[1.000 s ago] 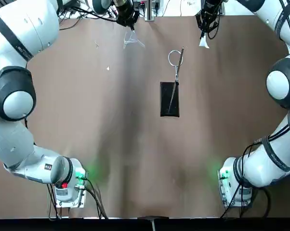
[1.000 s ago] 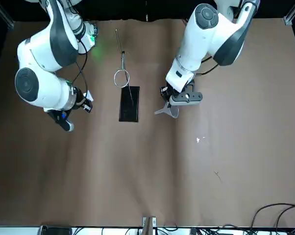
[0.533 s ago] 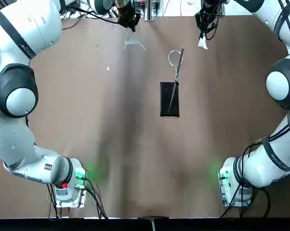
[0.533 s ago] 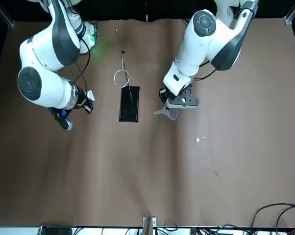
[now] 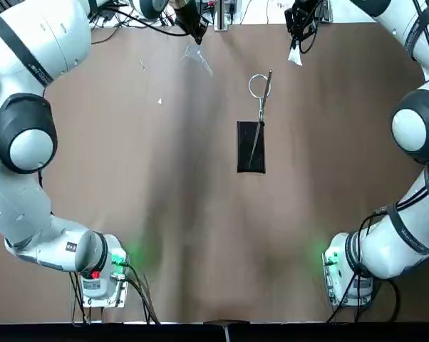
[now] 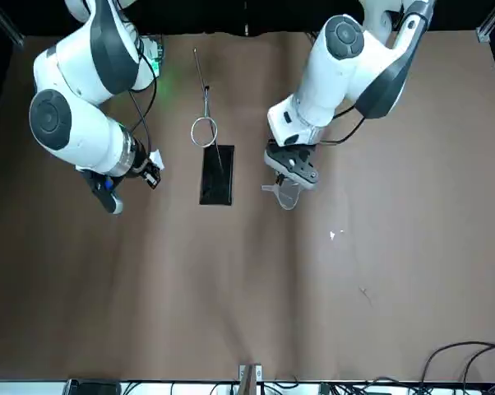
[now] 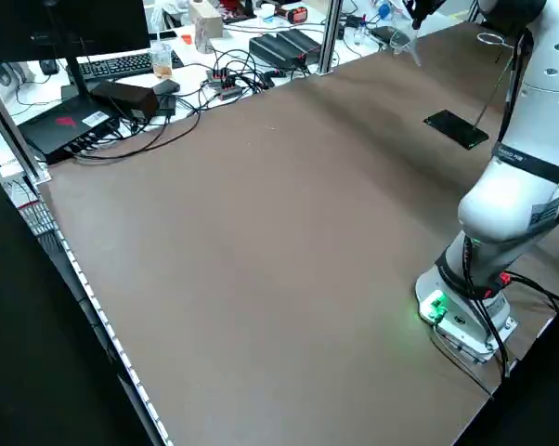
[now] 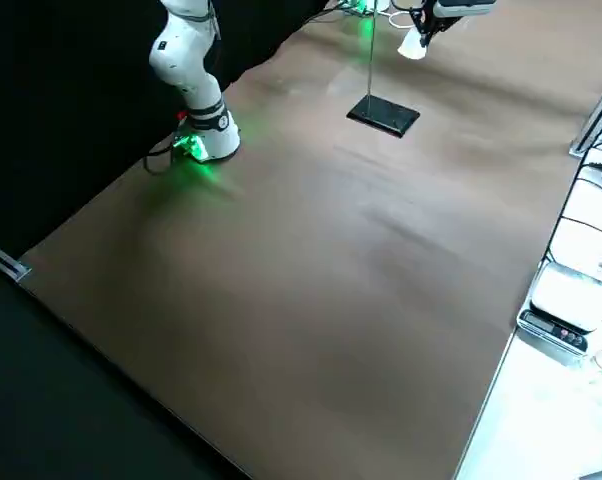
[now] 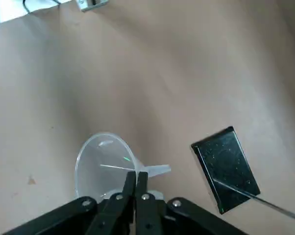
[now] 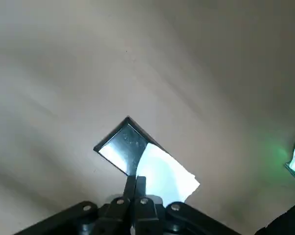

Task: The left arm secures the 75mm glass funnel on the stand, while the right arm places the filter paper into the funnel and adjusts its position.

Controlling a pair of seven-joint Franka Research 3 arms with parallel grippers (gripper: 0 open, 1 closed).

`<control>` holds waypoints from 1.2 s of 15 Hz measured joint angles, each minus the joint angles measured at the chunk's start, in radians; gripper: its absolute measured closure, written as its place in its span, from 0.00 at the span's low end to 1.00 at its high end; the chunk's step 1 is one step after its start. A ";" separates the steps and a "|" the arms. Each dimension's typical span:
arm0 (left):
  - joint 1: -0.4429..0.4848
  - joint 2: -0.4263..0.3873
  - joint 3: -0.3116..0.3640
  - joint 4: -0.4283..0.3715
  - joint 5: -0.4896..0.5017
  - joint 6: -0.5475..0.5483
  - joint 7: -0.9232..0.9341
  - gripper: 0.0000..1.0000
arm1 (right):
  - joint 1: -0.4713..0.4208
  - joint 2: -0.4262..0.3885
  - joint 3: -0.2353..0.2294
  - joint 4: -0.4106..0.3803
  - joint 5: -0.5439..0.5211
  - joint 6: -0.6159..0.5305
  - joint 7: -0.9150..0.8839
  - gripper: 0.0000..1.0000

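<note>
- Top view: the left gripper carries the glass funnel at the far edge of the table; the right gripper carries the filter paper on the other side. The stand sits between them, its ring empty.
- Front view: both grippers hang above the table, 1 on each side of the stand's black base.
- Left wrist view: the 2 fingers are pinched together on the funnel's rim.
- Right wrist view: the jaws are clamped on the white paper, with the base plate showing beneath it.
</note>
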 joint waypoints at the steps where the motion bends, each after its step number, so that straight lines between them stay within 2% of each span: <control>1: 0.000 0.000 -0.007 0.002 0.000 0.001 0.029 0.97 | 0.000 0.000 -0.002 0.001 0.000 0.000 0.000 0.99; 5: -0.001 0.000 -0.036 0.032 0.000 0.007 0.137 0.97 | -0.014 0.000 -0.015 0.001 -0.001 0.003 0.000 0.99; 10: -0.001 0.000 -0.080 0.053 0.000 0.039 0.156 0.97 | -0.062 0.002 -0.020 0.000 -0.001 0.057 -0.003 0.99; 15: -0.007 -0.001 -0.132 0.055 0.000 0.133 0.200 0.97 | -0.064 0.004 -0.020 0.000 -0.001 0.059 -0.003 0.99; 18: -0.010 -0.007 -0.152 0.062 0.000 0.136 0.251 0.97 | -0.064 0.004 -0.020 0.000 -0.001 0.059 -0.003 0.99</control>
